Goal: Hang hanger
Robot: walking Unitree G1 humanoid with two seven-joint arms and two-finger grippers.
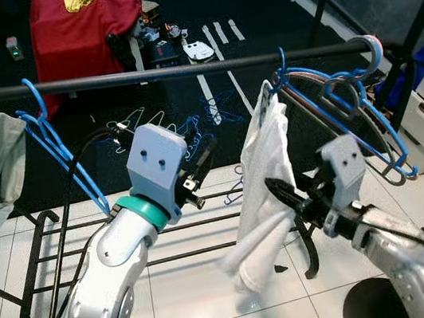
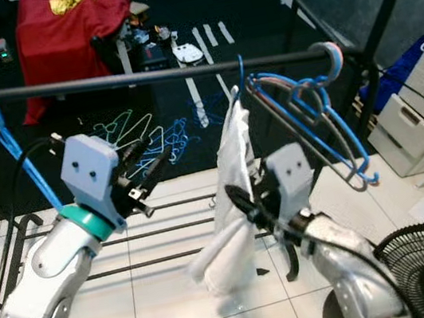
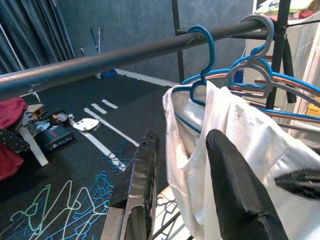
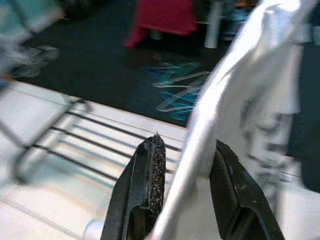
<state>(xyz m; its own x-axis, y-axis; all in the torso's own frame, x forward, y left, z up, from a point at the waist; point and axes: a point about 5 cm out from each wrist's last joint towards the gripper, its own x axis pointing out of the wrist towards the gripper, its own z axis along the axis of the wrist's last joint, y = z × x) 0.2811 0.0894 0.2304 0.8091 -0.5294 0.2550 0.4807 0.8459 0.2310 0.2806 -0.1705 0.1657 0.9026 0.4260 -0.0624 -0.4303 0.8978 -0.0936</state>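
The right pincer [image 1: 289, 197] is open around the soft, light white garment [image 1: 261, 191] at 6 o'clock below its thin blue hanger [image 3: 202, 55], whose rigid hook is sitting on the rail [image 1: 182, 70], while the left pincer [image 1: 198, 173] is hovering spread at 9 o'clock.

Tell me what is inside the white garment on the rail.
A blue hanger sits in the white garment; its hook is over the rail. The hanger's arms are covered by cloth. The right tool has cloth between its fingers.

White shirt [image 2: 231, 204] hangs off a blue hanger [image 2: 242, 82] on the black rail [image 2: 119, 80]. Right gripper [image 2: 243, 202] is up against the cloth, and the left gripper [image 2: 147, 181] sits apart with its fingers spread.
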